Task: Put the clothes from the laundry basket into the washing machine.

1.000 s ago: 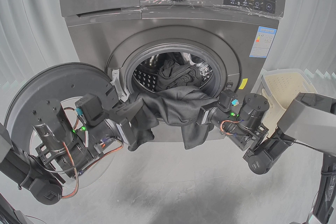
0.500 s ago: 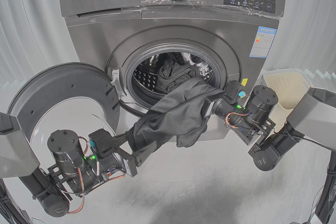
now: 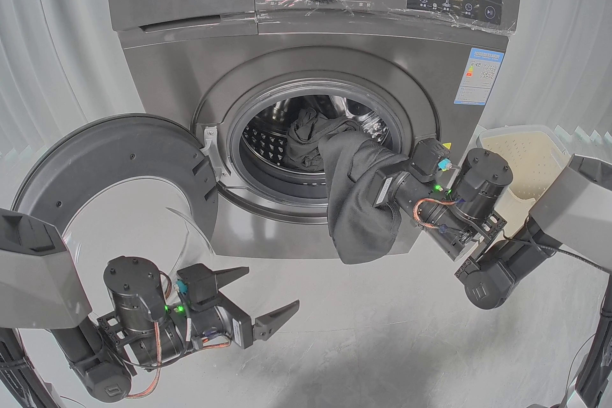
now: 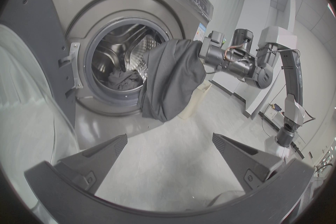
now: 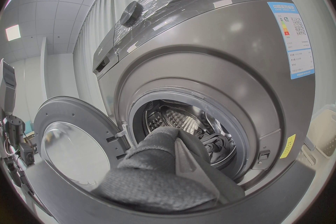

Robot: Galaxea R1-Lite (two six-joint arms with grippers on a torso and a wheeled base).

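1. The right gripper (image 3: 380,183) is at the right edge of the washing machine's (image 3: 306,46) round opening. It is pinched on a dark garment (image 3: 354,205), which bunches over it so that one finger (image 5: 190,161) shows on top of the fabric.
2. The garment's upper end is held up in front of the opening, outside the drum. The rest hangs down in front of the machine's front panel, off the floor.
3. A dark bundle of clothes (image 3: 309,135) lies inside the drum, just behind the garment's upper end.
4. The left gripper (image 3: 271,287) hangs low over the floor with its fingers spread wide, well apart from the garment.
5. The door (image 3: 108,154) stands swung open on the machine's left, above the left gripper.
6. A cream laundry basket (image 3: 529,160) stands just beside the machine on the right, behind the right arm.
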